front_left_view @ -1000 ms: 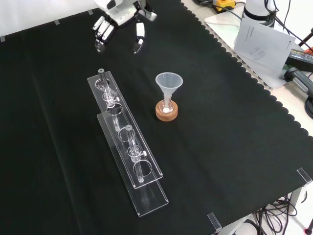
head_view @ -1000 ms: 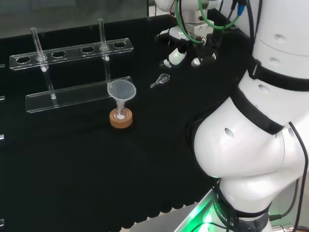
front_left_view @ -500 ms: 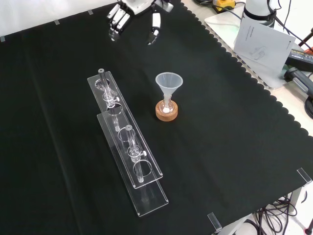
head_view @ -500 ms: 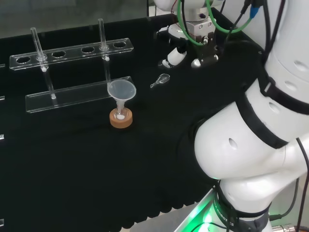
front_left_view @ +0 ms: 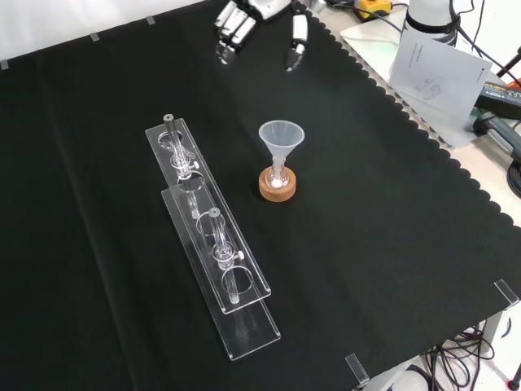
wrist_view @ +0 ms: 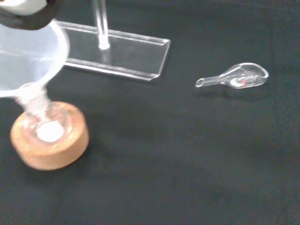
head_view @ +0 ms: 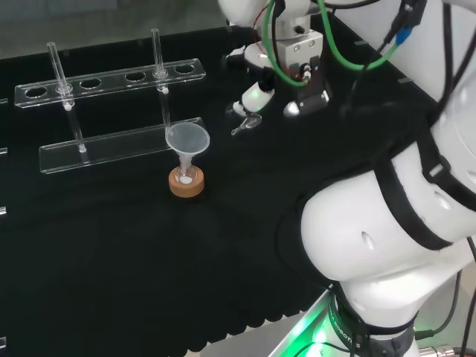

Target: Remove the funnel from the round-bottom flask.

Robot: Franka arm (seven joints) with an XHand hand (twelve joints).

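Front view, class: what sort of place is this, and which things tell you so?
Probably a lab bench set up for robot trials: a clear test-tube rack, a funnel in a small flask on a cork ring, and a robot hand.

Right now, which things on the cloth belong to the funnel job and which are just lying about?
Job:
clear plastic funnel
small clear round-bottom flask
round cork ring stand
robot hand

Lying about:
clear acrylic test tube rack with no tubes in it
small clear glass scoop
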